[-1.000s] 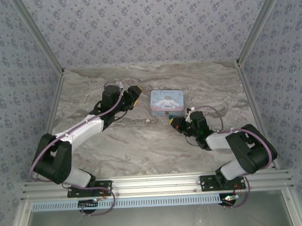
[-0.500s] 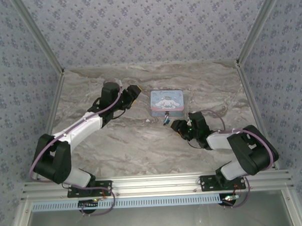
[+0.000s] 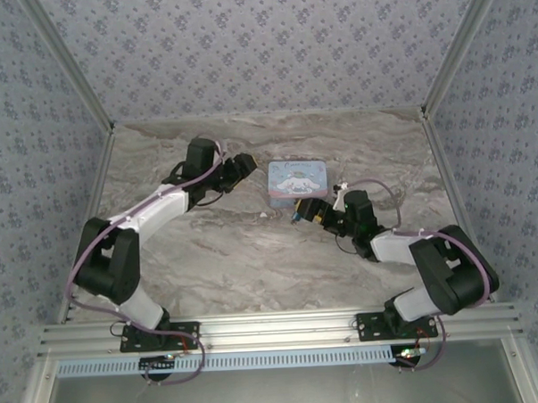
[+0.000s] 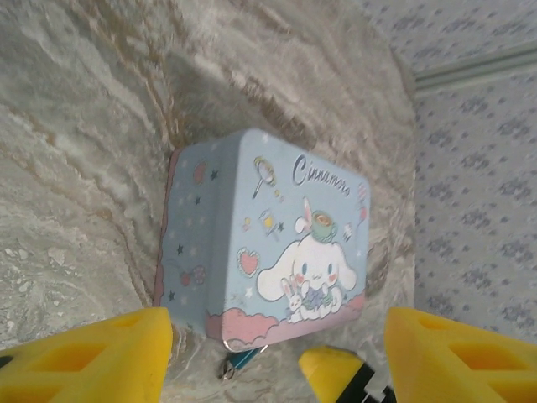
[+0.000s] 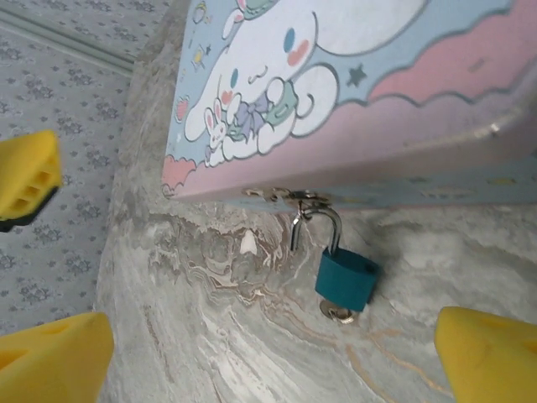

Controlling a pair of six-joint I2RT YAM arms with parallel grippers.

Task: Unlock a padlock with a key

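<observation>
Two changes are evident over the last second, listed from left to right.

1. Left side. The left arm has re-posed at the shoulder, but the left gripper [image 3: 242, 166] remains just beside the left edge of the tin box [image 3: 297, 178]. Its fingers [image 4: 92, 353] stand spread and nothing lies between them. It is released and still moving.

2. Centre. The tin box sits flat on the marble-patterned table [image 3: 227, 257], as before. The padlock [image 5: 346, 281] hangs from the hasp [image 5: 285, 195] on the tin's near wall, with its teal body resting on the table, touching or nearly touching that wall. A small metal piece, probably the key [image 5: 338, 313], projects from the underside of the body. From the wrist view, one leg of the shackle [image 5: 317, 220] appears to stop short of the body. Whether the shackle has sprung cannot be settled.

3. Right side. The right gripper [image 5: 268, 357] was clenched one second ago and stood at the tin's near wall. It has since let go completely. Its fingers [image 5: 495, 357] flank the padlock well apart and touch nothing.

Meaning for the task: the release suggests the key is now left seated in the lock. The likely remaining work is confirming the shackle is free and drawing it out of the hasp.
</observation>
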